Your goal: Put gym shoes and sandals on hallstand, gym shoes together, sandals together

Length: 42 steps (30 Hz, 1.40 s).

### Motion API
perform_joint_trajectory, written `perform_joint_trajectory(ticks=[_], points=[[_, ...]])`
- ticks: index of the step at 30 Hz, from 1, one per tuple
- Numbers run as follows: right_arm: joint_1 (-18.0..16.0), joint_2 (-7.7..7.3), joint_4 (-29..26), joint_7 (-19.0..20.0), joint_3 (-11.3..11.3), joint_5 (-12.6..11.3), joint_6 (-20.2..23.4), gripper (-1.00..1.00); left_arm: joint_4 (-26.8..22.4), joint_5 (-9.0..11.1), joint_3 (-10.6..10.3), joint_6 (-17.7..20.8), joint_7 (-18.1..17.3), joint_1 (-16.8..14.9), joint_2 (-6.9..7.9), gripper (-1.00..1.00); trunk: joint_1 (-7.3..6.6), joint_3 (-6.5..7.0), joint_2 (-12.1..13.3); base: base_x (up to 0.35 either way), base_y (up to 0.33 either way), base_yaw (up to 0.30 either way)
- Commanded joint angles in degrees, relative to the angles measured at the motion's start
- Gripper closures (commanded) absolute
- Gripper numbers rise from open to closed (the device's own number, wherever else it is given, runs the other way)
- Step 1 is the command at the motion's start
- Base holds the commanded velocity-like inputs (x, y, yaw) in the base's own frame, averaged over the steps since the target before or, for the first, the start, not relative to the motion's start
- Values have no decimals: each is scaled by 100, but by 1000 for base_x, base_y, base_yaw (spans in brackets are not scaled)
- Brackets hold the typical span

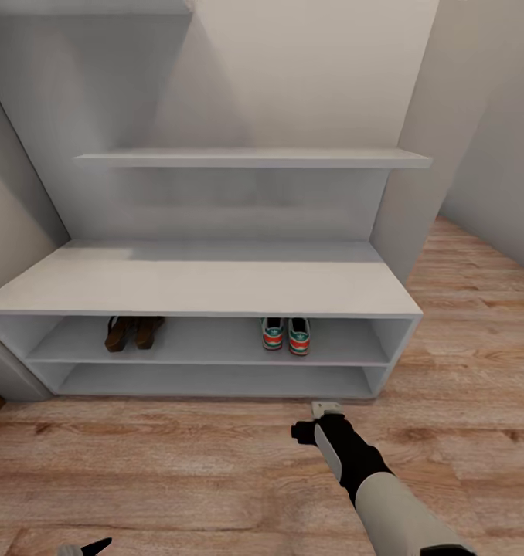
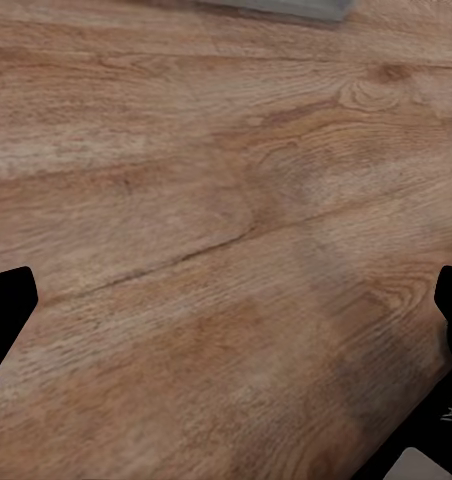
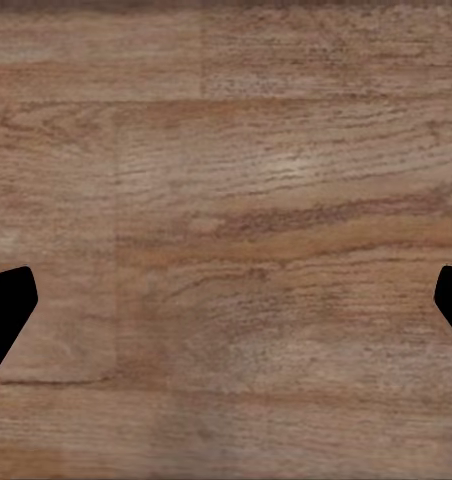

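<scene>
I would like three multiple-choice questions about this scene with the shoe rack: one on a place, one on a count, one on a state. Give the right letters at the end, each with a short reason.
1. Where do the two sandals sit?
A. upper shelf row, left part
B. bench top
C. floor

2. How many shoes stand on the hallstand?
A. two
B. three
C. four

3. How is the right gripper?
A. shut on a sneaker
B. open, holding nothing
C. shut on a sandal

Answers:
1 A: they sit in the upper row, left of the two gym shoes.
2 C: two pairs stand there.
3 B: its fingers are spread over bare corridor floor.
</scene>
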Motion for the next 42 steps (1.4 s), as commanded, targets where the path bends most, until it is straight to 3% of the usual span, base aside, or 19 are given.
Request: perform_joint_trajectory(ticks=[1,2,3,5,10,17,28,37,42], points=[[-1,1,96,-33,6,-25,-135,-100,5,4,16,-18,-22,-4,0,-100,-24,14,40,0,0,0],[-1,1,913,-33,22,84,-1189,-100,5,4,21,-5,25,-4,0,-100,-46,32,80,0,0,0],[-1,1,1116,-33,31,173,-1476,-100,5,4,23,-1,30,-4,0,-100,-68,50,120,0,0,0],[-1,1,1326,-33,52,297,-1793,-100,5,4,25,1,34,-4,2,-100,-111,86,200,0,0,0],[-1,1,2130,-35,130,863,-2932,-100,5,4,29,5,45,-4,7,-100,-221,175,401,0,0,0],[4,1,2728,-45,147,1304,-3933,-100,11,4,30,12,51,-4,8,-100,-375,301,681,0,0,0],[258,1,2893,-74,155,1503,-4956,-100,36,4,30,7,153,-4,5,-100,-617,499,1123,0,0,0],[508,1,2907,-76,157,1567,-5178,-100,40,7,30,11,244,-4,0,-100,-814,660,1484,0,0,0],[688,-186,2908,-66,159,1588,-5211,-100,40,9,30,14,259,-4,0,-100,-924,750,1684,0,0,0]])
